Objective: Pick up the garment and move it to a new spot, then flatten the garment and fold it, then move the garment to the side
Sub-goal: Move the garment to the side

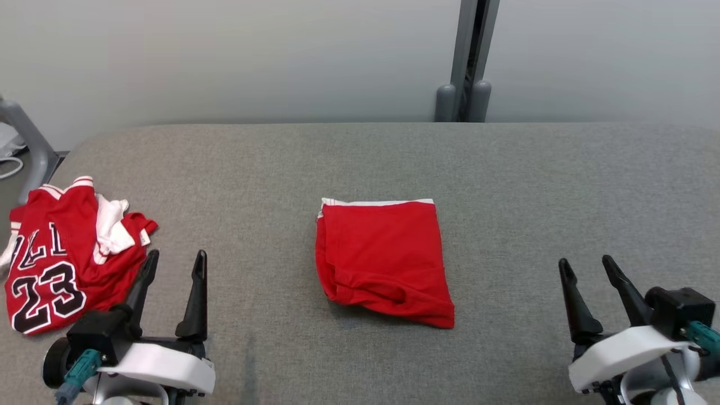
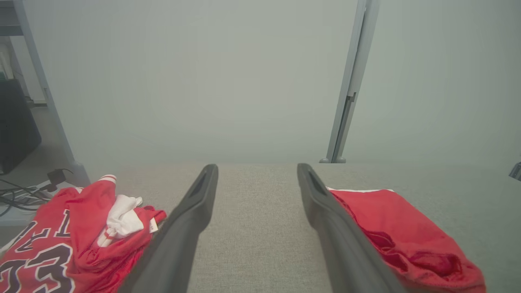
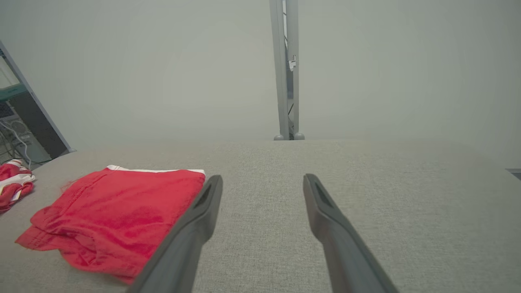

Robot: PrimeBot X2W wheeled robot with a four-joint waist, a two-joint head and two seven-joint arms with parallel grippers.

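Note:
A plain red garment (image 1: pixel 383 259) with a white edge along its far side lies folded into a rough rectangle at the middle of the grey table (image 1: pixel 506 185). It also shows in the left wrist view (image 2: pixel 403 228) and the right wrist view (image 3: pixel 118 211). My left gripper (image 1: pixel 174 261) rests open at the lower left, well left of the garment, nothing between its fingers. At the lower right my right gripper (image 1: pixel 588 269) stands open and empty, well right of the garment. In their own views the left gripper (image 2: pixel 257 169) and right gripper (image 3: pixel 262 181) point over bare cloth.
A crumpled red jersey (image 1: pixel 62 253) with the number 23 and white trim lies at the table's left edge, just left of my left gripper. A grey post (image 1: pixel 467 62) stands behind the table against a pale wall. Cables (image 2: pixel 20 195) lie on the floor at far left.

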